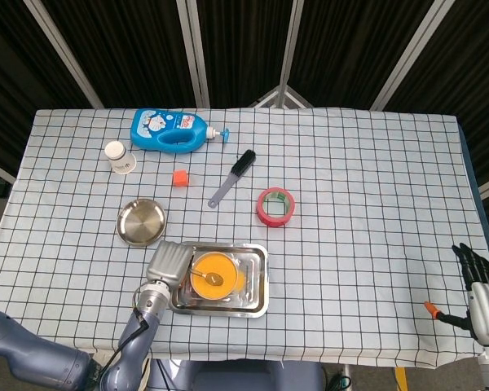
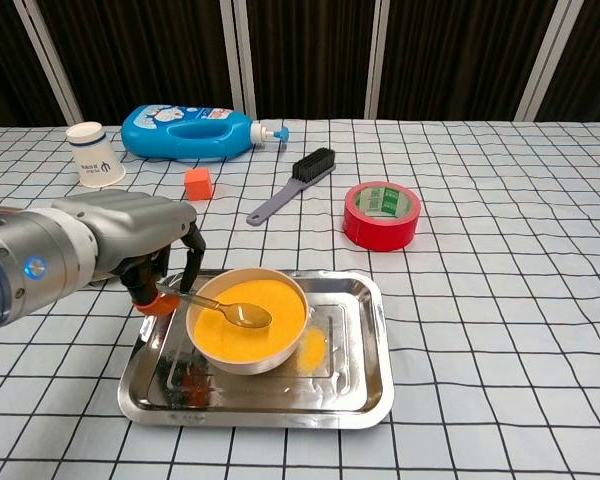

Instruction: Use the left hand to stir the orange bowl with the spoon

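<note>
The left hand (image 2: 130, 235) is curled around the spoon (image 2: 220, 307) handle; the right hand (image 1: 482, 297) is held open, apart.

Checked tablecloth (image 1: 350, 163), dark curtains (image 2: 450, 60) behind
</note>
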Robot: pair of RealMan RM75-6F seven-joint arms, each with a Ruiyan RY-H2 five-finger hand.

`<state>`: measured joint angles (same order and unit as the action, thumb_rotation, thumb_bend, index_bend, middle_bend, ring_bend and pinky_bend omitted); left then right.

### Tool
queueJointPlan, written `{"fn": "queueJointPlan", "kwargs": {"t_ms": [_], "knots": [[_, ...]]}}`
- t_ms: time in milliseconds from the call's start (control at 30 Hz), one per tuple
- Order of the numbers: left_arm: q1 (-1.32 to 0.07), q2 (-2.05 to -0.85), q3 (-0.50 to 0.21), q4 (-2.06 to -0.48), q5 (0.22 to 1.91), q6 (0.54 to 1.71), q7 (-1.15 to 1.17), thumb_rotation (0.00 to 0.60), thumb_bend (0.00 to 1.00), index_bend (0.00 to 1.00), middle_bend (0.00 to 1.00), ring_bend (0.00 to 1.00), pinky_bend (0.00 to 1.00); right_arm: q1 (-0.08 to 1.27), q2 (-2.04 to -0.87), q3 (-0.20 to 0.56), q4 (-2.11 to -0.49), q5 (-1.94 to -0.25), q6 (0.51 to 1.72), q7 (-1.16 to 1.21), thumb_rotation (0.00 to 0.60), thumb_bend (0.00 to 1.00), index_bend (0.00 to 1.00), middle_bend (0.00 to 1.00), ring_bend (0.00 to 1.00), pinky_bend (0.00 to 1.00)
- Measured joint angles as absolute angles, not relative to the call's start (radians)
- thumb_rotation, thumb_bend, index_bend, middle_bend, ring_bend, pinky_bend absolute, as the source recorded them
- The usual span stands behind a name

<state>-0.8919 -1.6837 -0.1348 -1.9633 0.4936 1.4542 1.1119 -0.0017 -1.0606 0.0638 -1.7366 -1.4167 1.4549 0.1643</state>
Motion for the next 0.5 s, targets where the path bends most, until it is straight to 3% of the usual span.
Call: {"fn": "queueJointPlan", "kwargs": {"t_ms": [233,500], "knots": [[-0.887,-1.661,-0.108,-1.967,0.581,1.472,1.110,0.600,0.62,0.80,1.00,1.00,1.00,-0.002,-1.060,0.063,-1.738,-1.417,1.454,0.163,0.600,0.20,0.00,0.00,0.00,0.00],[-0.886,-1.629,-0.037,-1.921,0.774,1.484,1.129,0.600,0.62,0.83,1.00,1.00,1.00,-0.002,-1.060,0.063,-1.739,-1.414,1.452,0.162,0.600,0.20,0.00,0.00,0.00,0.00]]}}
